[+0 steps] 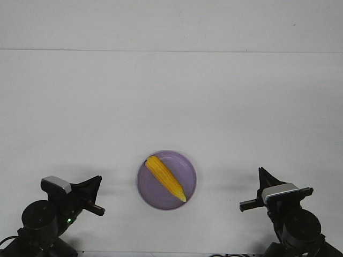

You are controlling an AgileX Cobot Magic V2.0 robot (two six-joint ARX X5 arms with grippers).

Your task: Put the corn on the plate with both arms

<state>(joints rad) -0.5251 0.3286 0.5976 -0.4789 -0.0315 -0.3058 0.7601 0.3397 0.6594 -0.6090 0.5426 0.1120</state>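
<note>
The yellow-orange corn point(165, 178) lies diagonally in the lavender plate point(185, 165), pointed end towards the near right, at the near middle of the white table. My left gripper point(96, 184) is at the near left, well apart from the plate. Its fingers show as one pointed shape with no gap, and it holds nothing. My right gripper point(262, 175) is at the near right, also apart from the plate. It looks shut and empty in the same way.
The white table point(171, 96) stretches far behind the plate to a seam line near the back. Both arm bases sit at the near edge, left point(40, 219) and right point(297, 227).
</note>
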